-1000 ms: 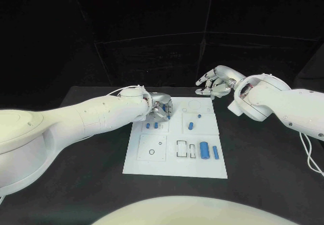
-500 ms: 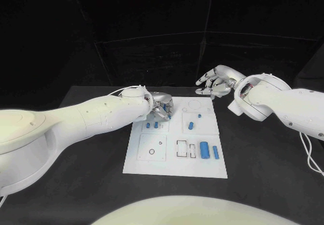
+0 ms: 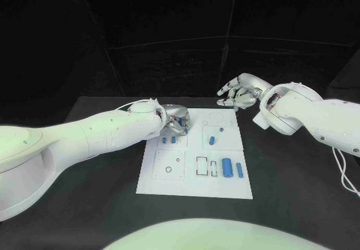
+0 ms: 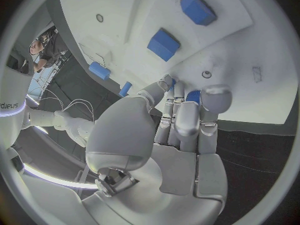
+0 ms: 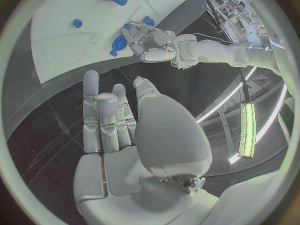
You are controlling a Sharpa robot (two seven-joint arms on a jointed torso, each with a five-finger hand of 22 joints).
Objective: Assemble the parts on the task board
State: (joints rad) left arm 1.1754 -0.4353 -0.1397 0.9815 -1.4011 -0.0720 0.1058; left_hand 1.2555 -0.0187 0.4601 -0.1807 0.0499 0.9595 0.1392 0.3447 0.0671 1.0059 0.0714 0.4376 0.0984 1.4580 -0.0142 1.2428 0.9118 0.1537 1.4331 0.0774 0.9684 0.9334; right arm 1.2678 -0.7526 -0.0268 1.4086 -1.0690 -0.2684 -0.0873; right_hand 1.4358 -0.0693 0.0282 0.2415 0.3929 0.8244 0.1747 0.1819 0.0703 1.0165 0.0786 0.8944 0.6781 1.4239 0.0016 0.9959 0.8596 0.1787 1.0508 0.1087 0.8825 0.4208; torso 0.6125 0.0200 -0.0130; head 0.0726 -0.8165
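White task board (image 3: 191,182) holds blue parts (image 3: 227,167); left hand (image 3: 178,121) pinching one

Glossy white arms; silver hands: left hand (image 3: 177,119), right hand (image 3: 239,91); thin white wrist cables.

The right hand (image 5: 115,130) is seen open above the counter (image 5: 44,120), with the left hand (image 5: 145,44) holding a blue part (image 5: 116,47) over the task board (image 5: 81,20).

Black table (image 3: 98,177) bears task board (image 3: 191,185) (white)
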